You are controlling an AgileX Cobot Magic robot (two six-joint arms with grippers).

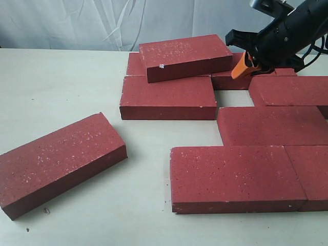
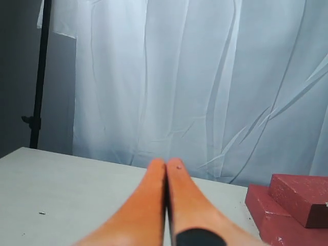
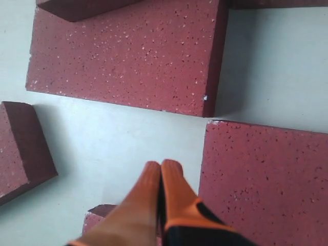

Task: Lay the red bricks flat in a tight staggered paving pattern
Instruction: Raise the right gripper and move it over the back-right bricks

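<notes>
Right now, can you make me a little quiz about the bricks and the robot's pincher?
1. True or false: one brick rests on top of others.
2. The right gripper is: A open, B shut and empty, C holding a brick.
3. In the exterior view, on which side does the lone brick lie apart, turned askew?
Key: 1 true. 2 B. 3 left.

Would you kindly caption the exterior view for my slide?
Shut right gripper above red bricks: one stacked brick, one stray brick.
</notes>
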